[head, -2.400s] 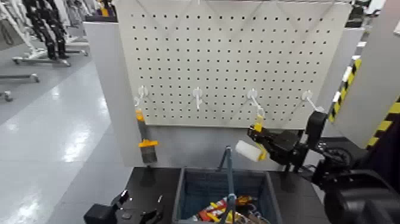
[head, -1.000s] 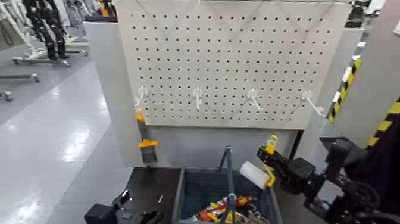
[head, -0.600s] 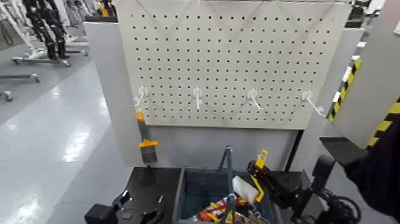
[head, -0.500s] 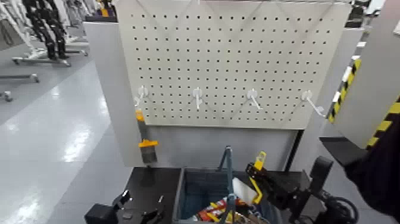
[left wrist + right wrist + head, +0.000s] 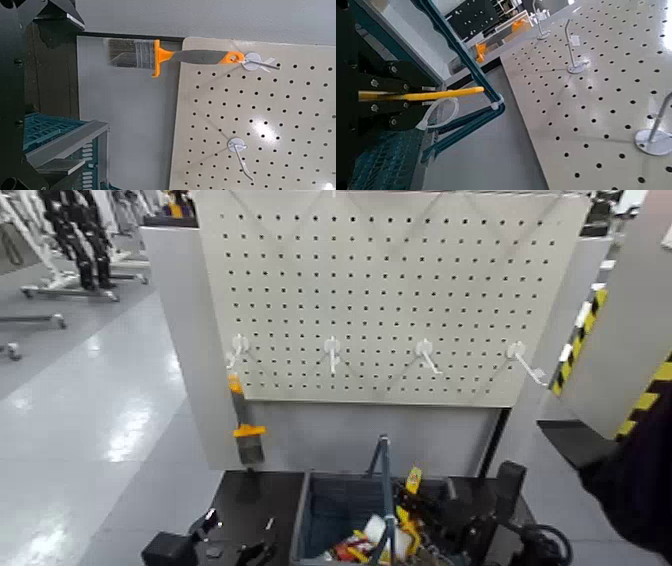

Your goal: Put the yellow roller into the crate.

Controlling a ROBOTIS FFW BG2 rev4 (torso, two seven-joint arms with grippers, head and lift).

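Observation:
The yellow roller (image 5: 385, 536) has a white sleeve and a yellow handle (image 5: 411, 482). It hangs low inside the dark blue-grey crate (image 5: 318, 508), to the right of the crate's tall handle bar (image 5: 384, 480). My right gripper (image 5: 428, 512) is shut on the roller's yellow shaft and reaches over the crate's right side. In the right wrist view the yellow shaft (image 5: 425, 94) sits clamped in my right gripper (image 5: 390, 96), above the crate floor (image 5: 383, 162) and beside the handle bar (image 5: 463, 62). My left gripper (image 5: 205, 532) is parked at the lower left.
A white pegboard (image 5: 390, 290) with several white hooks stands behind the crate. An orange-yellow and black brush (image 5: 245, 435) hangs at its lower left; it also shows in the left wrist view (image 5: 162, 57). Colourful tools (image 5: 355, 545) lie in the crate. A black table (image 5: 250, 500) carries the crate.
My right gripper carried the roller from near the pegboard's second hook from the right down and to the left. The roller is now lower, inside the crate beside the handle bar. The left arm has not moved.

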